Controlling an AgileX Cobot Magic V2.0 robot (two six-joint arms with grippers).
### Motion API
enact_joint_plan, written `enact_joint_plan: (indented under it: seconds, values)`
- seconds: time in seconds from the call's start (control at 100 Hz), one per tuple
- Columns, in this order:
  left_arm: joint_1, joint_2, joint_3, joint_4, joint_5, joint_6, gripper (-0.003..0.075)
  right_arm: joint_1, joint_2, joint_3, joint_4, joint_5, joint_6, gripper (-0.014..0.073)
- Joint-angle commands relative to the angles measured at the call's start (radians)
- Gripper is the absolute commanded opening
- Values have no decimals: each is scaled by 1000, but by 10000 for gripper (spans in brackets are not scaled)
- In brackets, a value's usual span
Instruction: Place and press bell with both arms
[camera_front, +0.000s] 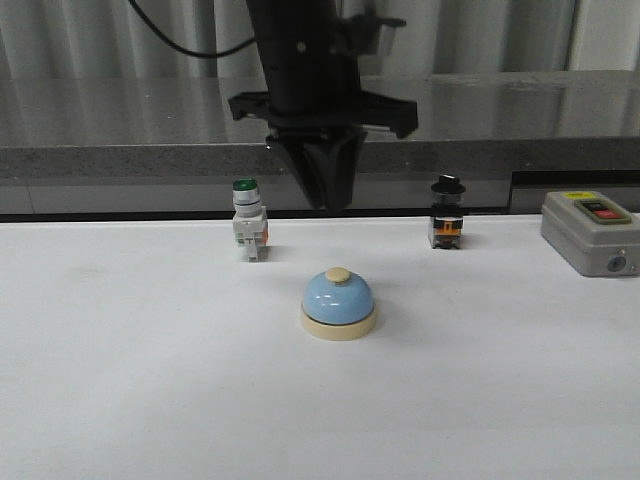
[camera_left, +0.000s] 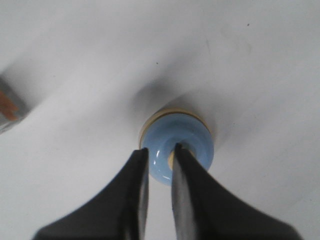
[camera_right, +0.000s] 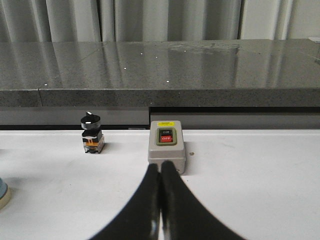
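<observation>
The light-blue bell (camera_front: 338, 300) with its cream base and button stands upright on the white table, near the middle. My left gripper (camera_front: 325, 203) hangs point-down above and just behind it, clear of the button. In the left wrist view the bell (camera_left: 192, 137) lies straight below the left gripper (camera_left: 160, 150), whose jaws stand a narrow gap apart with nothing between them. My right gripper (camera_right: 160, 166) is shut and empty, high over the table in front of the grey box; it is out of the front view. A sliver of the bell (camera_right: 2, 192) shows beside it.
A green-capped white switch (camera_front: 248, 230) stands behind and left of the bell. A black selector switch (camera_front: 447, 222) is behind it to the right. The grey box (camera_front: 590, 232) with red and green buttons sits far right. A dark stone ledge (camera_front: 100, 150) runs along the table's back.
</observation>
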Motion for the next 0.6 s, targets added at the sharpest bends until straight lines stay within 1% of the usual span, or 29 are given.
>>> enact_joint_plan:
  seconds: [0.0, 0.25, 0.59]
  values:
    - [6, -109, -32, 4, 23, -43, -19, -5, -11, -14, -12, -76, -3, -69]
    - [74, -191, -32, 48, 38, -93, -20, -5, -11, -14, -12, -76, -3, -69]
    - [251, -293, -26, 48, 46, -111, -20, -5, -11, -14, -12, -76, -3, -69]
